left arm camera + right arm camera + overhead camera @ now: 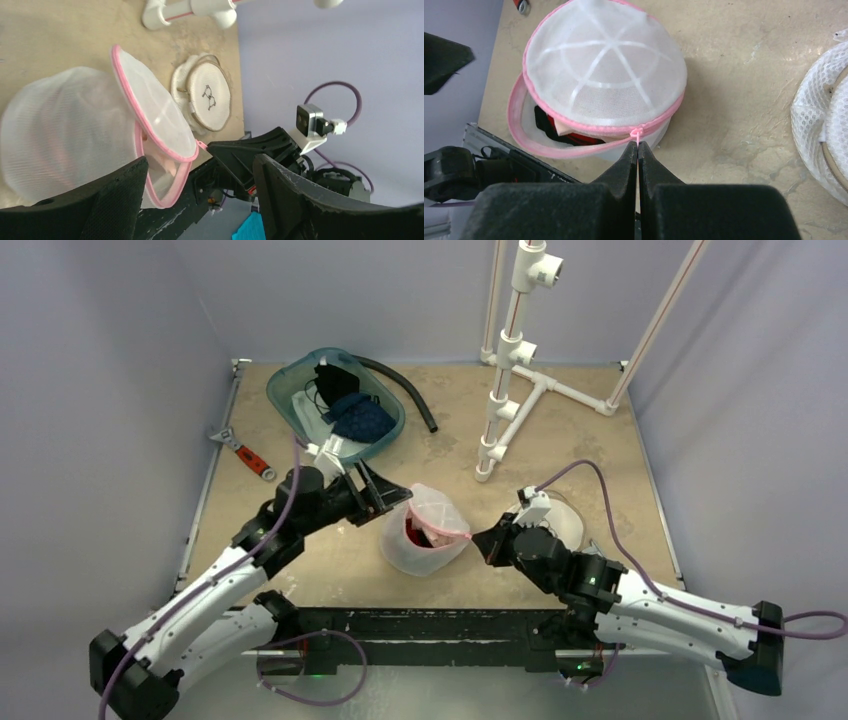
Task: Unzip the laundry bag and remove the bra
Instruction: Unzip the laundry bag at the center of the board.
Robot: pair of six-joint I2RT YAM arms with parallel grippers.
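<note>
The laundry bag (425, 530) is a round white mesh pod with a pink zipper, standing mid-table. Its lid (604, 75) is lifted along the near side, leaving a gap. Through that gap the bra (569, 136) shows as red and black fabric inside. My right gripper (638, 146) is shut on the pink zipper pull (637, 134) at the bag's right side. My left gripper (385, 495) is open just left of the bag, with nothing between its fingers. In the left wrist view the bag (60, 130) lies beside the left finger (120, 195).
A teal basin (290, 370) of dark clothes stands at the back left, with a black hose (405, 390) beside it. A red-handled wrench (245, 452) lies at the left edge. A white pipe rack (510, 390) rises at the back. Another round white mesh pod (560, 515) sits behind my right gripper.
</note>
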